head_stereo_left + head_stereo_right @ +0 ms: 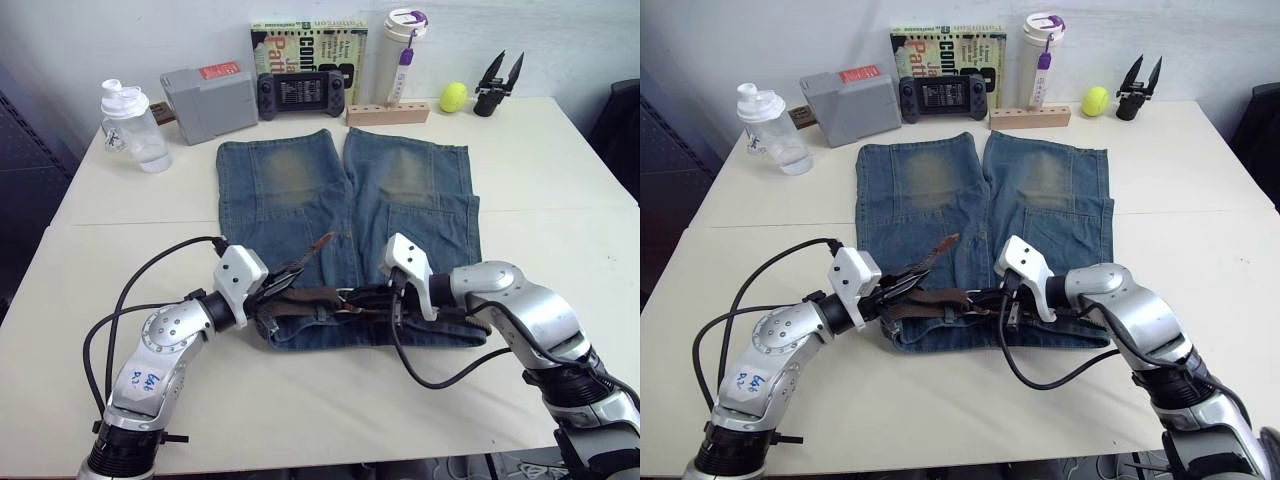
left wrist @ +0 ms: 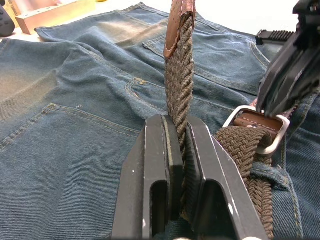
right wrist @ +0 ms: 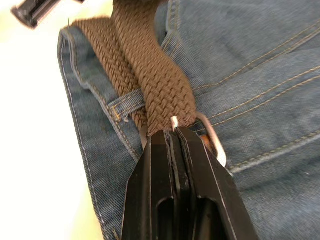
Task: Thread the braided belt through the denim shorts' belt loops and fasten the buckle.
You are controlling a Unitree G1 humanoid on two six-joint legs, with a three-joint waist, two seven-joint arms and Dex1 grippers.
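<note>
Your 2 head views look forward and down over the table (image 1: 560, 180) and share the whole denim shorts (image 1: 290, 180). Each wrist view sits very near the braided belt (image 2: 179, 85), looking along its own fingers.

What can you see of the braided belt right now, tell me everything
The braided belt is brown woven cord with a smooth brown leather tip. It lies along the denim shorts' waistband, passing under a belt loop. The left gripper pinches the tip end, lifting it. The right gripper clamps the prong of the silver buckle.
</note>
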